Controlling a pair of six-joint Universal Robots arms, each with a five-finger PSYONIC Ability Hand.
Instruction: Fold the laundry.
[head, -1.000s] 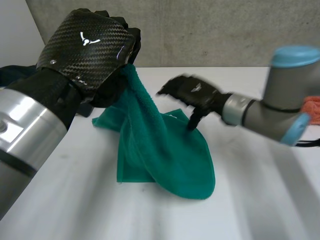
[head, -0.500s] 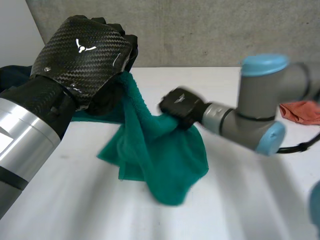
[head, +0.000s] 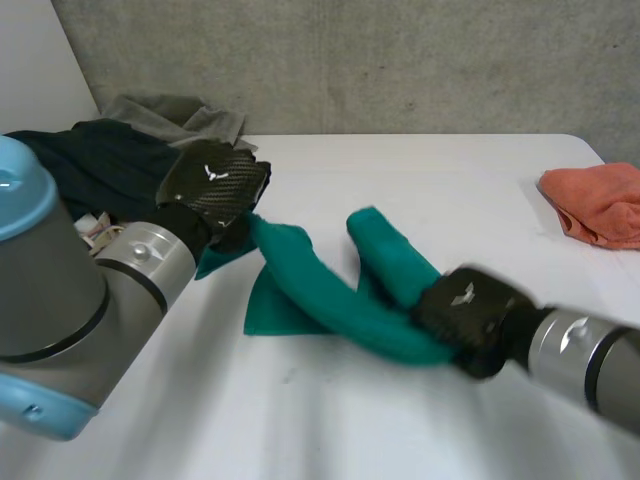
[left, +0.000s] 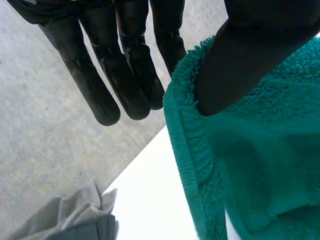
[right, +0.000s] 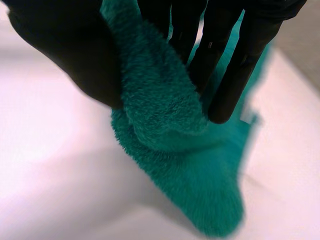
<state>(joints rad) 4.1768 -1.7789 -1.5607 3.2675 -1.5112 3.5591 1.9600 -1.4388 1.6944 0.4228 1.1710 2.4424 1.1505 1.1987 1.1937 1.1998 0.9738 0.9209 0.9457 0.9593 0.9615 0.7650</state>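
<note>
Green towel (head: 320, 300) held between two hands above the white table (head: 420, 180).

The towel ran as a twisted band across the middle of the frame, its lower fold lying on the table; a dark heap of clothes (head: 100, 165) sat at upper left, an orange cloth (head: 600, 200) at the right edge, a grey cloth (head: 170, 112) behind the heap; the left hand (head: 212, 185), left of centre, pinched the towel's hemmed end under its thumb (left: 250, 55), fingers (left: 130, 75) straight; the right hand (head: 465, 315), lower right, clamped the other end between thumb (right: 70, 50) and fingers (right: 235, 65).
</note>
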